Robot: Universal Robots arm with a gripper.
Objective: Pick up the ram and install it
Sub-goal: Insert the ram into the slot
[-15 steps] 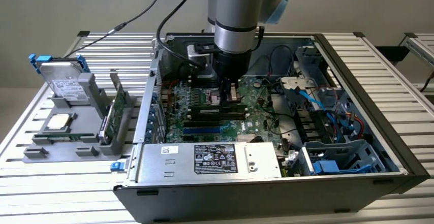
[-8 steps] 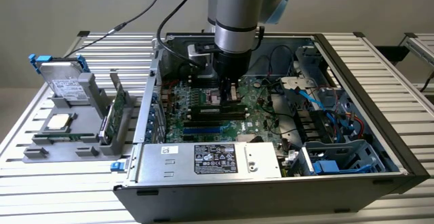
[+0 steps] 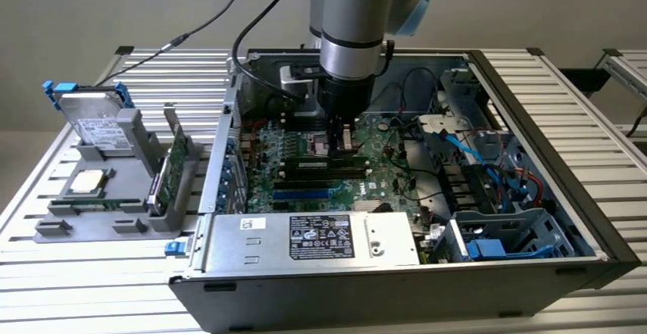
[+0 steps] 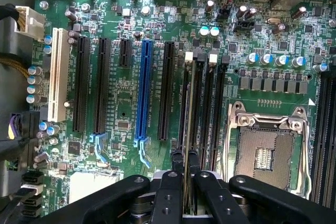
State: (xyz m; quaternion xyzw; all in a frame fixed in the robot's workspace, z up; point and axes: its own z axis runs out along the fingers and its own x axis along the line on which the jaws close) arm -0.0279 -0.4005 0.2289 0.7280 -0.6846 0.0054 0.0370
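Clenching the ram point(image 4: 188, 119) edge-on between its two black fingers point(image 4: 170, 182), my pincer point(image 4: 186, 161) stands low inside the open computer case point(image 3: 566, 198), directly over the motherboard point(image 4: 121, 145). Item held: ram, one, seen from the wrist view as a thin strip running lengthwise along the bank of black memory slots point(image 4: 216, 108), in line with the slot that ends in a white latch point(image 4: 189, 55); whether it sits in that slot or just above it, I cannot tell. Beside that bank: processor socket point(image 4: 265, 153) with metal frame. On the bank's other side: several long black expansion slots point(image 4: 81, 85), one blue slot point(image 4: 143, 90), one white slot point(image 4: 58, 74). In the exterior view my arm point(image 3: 354, 23) stands vertical in the case, pincer point(image 3: 342, 143) at the board's middle. Near edge of case: silver power supply point(image 3: 314, 239) with a black label. Within the case, toward the exterior view's right: metal drive cage point(image 3: 505, 232). Outside the case, at the exterior view's left, on the slatted table point(image 3: 81, 288): grey holder tray point(image 3: 60, 232) bearing one silver hard drive point(image 3: 93, 122) with blue clips, upright; one broader green card point(image 3: 178, 152), upright on edge; one square processor chip point(image 3: 89, 182), lying flat.
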